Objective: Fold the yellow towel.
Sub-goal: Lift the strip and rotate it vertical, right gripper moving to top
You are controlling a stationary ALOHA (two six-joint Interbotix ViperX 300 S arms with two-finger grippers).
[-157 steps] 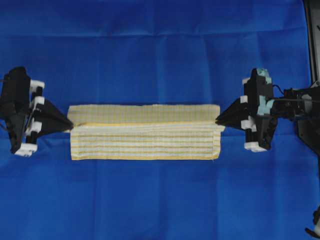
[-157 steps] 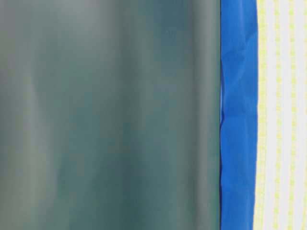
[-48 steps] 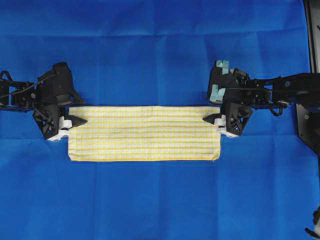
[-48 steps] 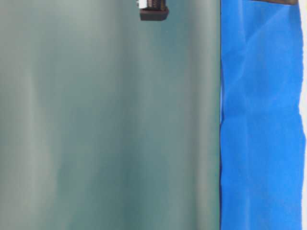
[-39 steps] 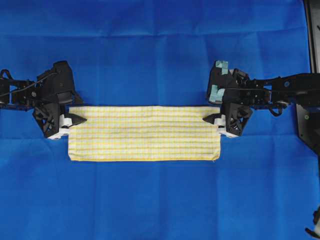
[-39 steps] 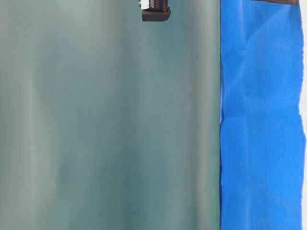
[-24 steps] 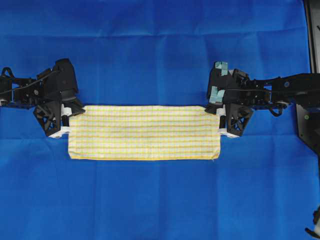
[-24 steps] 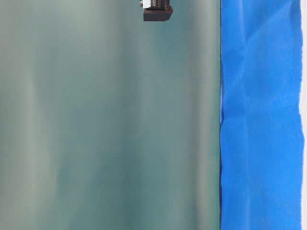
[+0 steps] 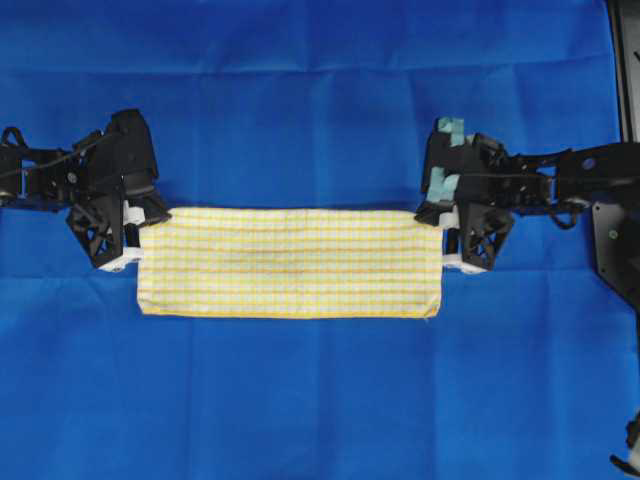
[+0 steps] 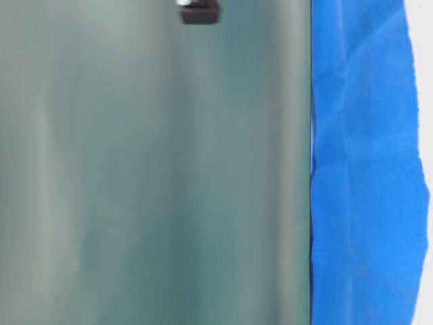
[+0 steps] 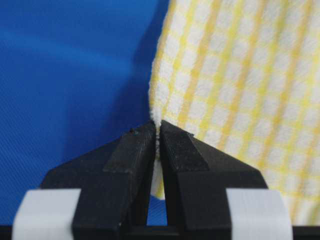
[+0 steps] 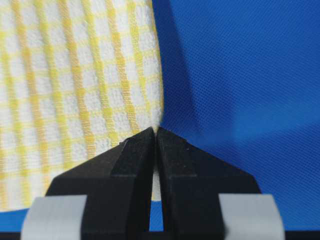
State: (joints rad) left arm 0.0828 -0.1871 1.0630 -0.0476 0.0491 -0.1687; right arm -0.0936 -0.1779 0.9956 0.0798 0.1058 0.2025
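The yellow towel is seen lying flat as a long, narrow strip in the middle of the bench, on the blue sheet that covers it, with its long sides parallel to the far and near edges of the bench. From its narrow shape it is judged to be folded lengthwise already, though the layers cannot be counted from above. The left end effector is pressed together on the towel's far left corner, and in the left wrist view a tuck of checked cloth is seen pinched between its black fingers. The right end effector is likewise closed on the far right corner, the cloth being caught at its fingertips. No crosswise fold is made yet; a further fold appears to be in preparation, and the towel is judged to be perhaps halfway to a compact shape. Only a pale sliver of the towel is shown at the right edge of the table-level view.
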